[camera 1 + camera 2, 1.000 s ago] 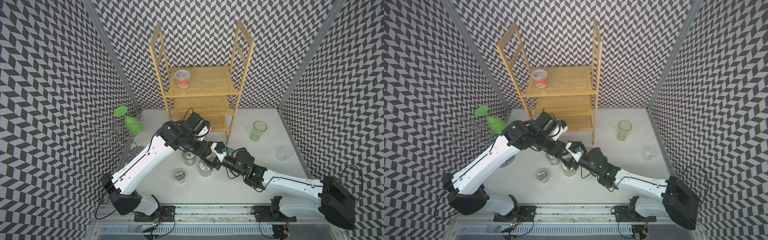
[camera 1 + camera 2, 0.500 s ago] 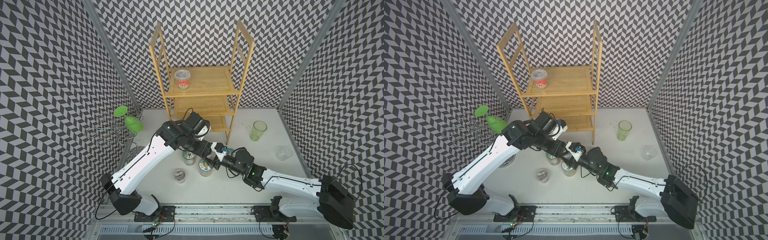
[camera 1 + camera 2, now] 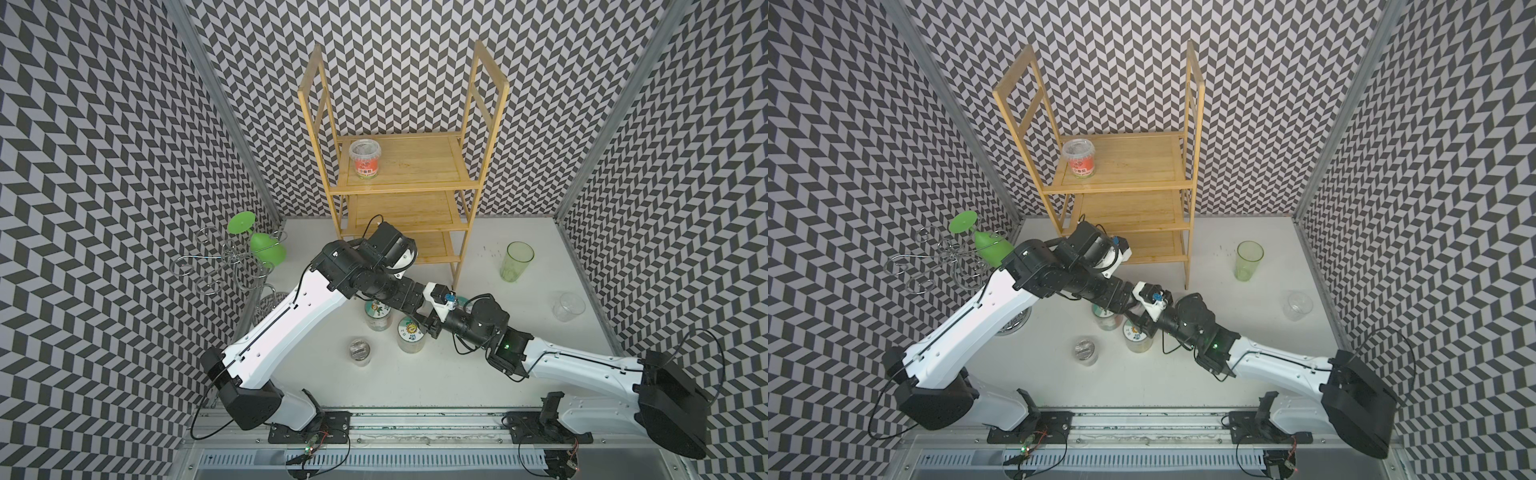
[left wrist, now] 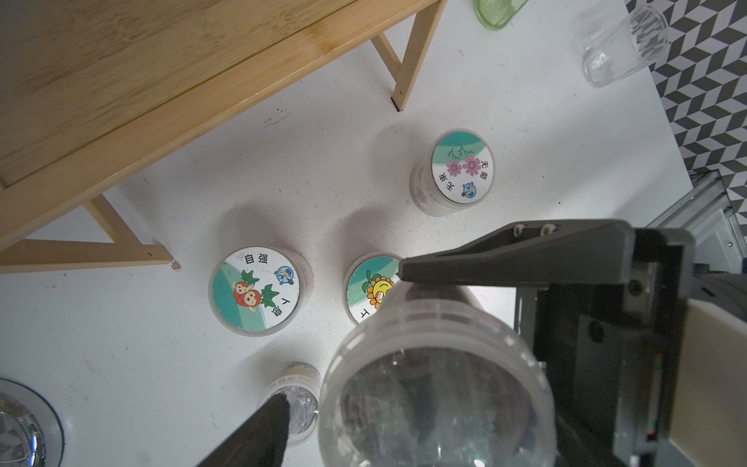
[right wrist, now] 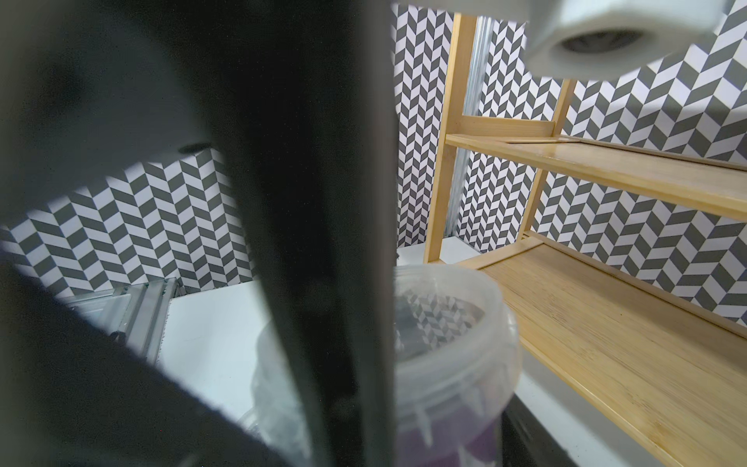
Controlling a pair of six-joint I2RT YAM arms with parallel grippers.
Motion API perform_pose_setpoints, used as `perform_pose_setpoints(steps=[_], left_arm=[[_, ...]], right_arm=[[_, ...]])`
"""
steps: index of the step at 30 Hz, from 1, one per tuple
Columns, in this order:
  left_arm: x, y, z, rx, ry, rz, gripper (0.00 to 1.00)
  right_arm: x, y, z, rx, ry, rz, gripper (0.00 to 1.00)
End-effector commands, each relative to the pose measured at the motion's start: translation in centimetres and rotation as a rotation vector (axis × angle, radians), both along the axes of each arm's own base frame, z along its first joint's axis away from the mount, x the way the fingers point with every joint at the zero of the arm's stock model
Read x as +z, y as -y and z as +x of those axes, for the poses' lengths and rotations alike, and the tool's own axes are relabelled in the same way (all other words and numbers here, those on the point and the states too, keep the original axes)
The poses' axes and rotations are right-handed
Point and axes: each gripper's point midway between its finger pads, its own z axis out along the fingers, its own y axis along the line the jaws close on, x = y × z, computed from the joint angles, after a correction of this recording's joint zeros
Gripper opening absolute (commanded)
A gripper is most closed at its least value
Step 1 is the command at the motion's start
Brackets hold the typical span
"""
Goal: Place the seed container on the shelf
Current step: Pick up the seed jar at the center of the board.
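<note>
The seed container (image 4: 436,388), a clear tub with a clear lid and a purple label (image 5: 456,364), hangs above the table in front of the shelf. My right gripper (image 5: 355,404) is shut on it, one grey finger (image 4: 505,258) lying along its side. Around the tub my left gripper (image 4: 404,436) is open, its black fingertip (image 4: 266,424) apart from the lid. In both top views the two wrists meet over the tub and hide it, the right gripper (image 3: 430,328) (image 3: 1144,326) low before the bamboo shelf (image 3: 415,166) (image 3: 1133,166).
A red-labelled tub (image 3: 365,160) stands on the shelf's top board. Below the grippers stand three picture-lidded jars (image 4: 254,289) (image 4: 370,291) (image 4: 456,170) and a small foil-topped jar (image 3: 359,351). A green tumbler (image 3: 517,262) and a clear cup (image 3: 568,306) are at the right. A wire stand (image 3: 224,266) is at the left.
My right gripper has shut on the seed container and my left gripper has opened off it. Both arms have stayed almost where they were.
</note>
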Motion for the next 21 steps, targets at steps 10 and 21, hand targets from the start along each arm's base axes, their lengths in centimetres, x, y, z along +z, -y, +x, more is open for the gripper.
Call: perform_pose_setpoints(steps=[10, 21], left_arm=[[3.2, 0.8, -1.3, -0.072, 0.058, -0.082, 1.00], [4.9, 0.4, -3.1, -0.125, 0.070, -0.151, 0.99]], right_arm=[[1.2, 0.5, 0.3, -0.022, 0.019, 0.031, 0.65], [0.9, 0.5, 0.5, -0.032, 0.013, 0.025, 0.65]])
